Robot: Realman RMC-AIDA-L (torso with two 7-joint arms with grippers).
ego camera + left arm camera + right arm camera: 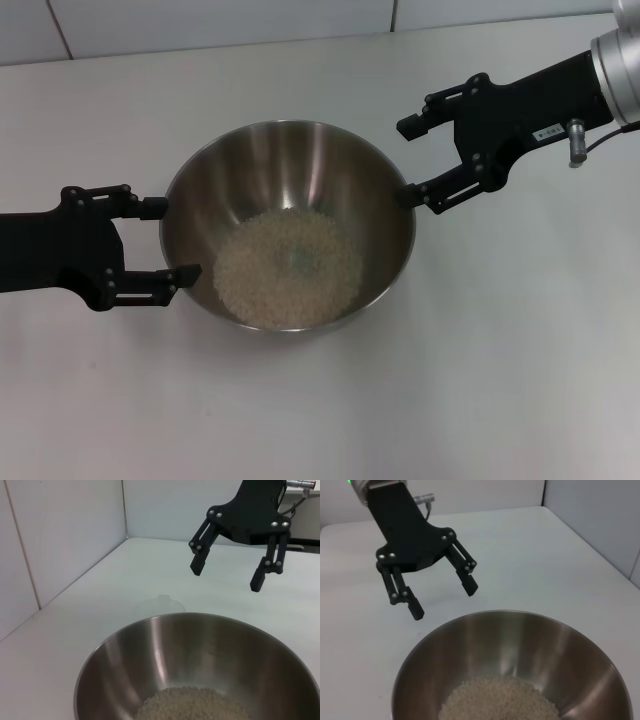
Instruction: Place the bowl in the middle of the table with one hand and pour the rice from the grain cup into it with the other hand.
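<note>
The plain white smooth surface (500, 400) filled the head view, and at its centre sat the large round polished stainless-steel bowl (290, 160), with the pale granular mass of whitish-beige rice (288, 268) heaped in its bottom. So the pour looked finished, judging by where the grains lay. The black left gripper (170, 240) hung at the bowl's left rim, its fingers spread and holding nothing, one fingertip at or just beside the metal edge. The black right gripper (412, 160) hovered at the upper right of the bowl, its fingers likewise spread and empty, the lower one close against the rim. The small clear plastic grain cup (161, 604) showed only faintly in the left wrist view, apparently standing on the white surface beyond the bowl's far rim; I could not tell its exact state. The main risk from here seemed to be the retreat: either set of fingers, sitting so near the rim, could catch the smooth steel edge while pulling away and nudge or tip the bowl, scattering rice. A careless right arm could also topple the light cup.
</note>
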